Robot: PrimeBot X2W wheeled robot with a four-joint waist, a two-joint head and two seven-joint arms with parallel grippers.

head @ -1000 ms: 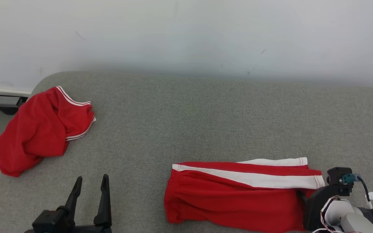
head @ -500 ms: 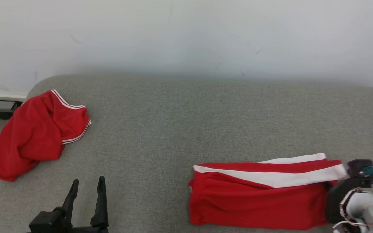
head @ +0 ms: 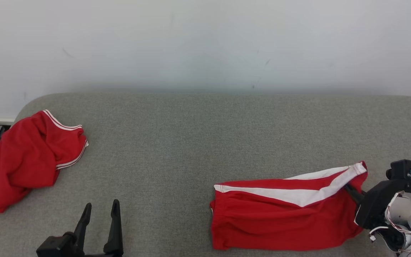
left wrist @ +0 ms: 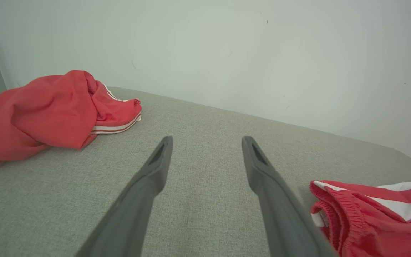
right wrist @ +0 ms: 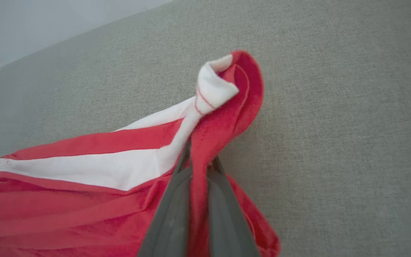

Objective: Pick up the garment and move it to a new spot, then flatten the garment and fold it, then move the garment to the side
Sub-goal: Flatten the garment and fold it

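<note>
right gripper (right wrist: 199, 155) is clamped on the hem corner of the folded red-and-white garment (head: 280, 221), which lies at the near right of the grey surface (head: 191, 135) with that corner lifted. left gripper (head: 101, 205) stands fully spread, empty. second red garment (head: 27, 160) lies crumpled far left.

I can read nothing on my screens; no lettering, brand, number or sign that I can make out on the red garment (head: 280, 225); its white stripes are plain; the grey cushion (head: 191, 135) carries no marking either.
</note>
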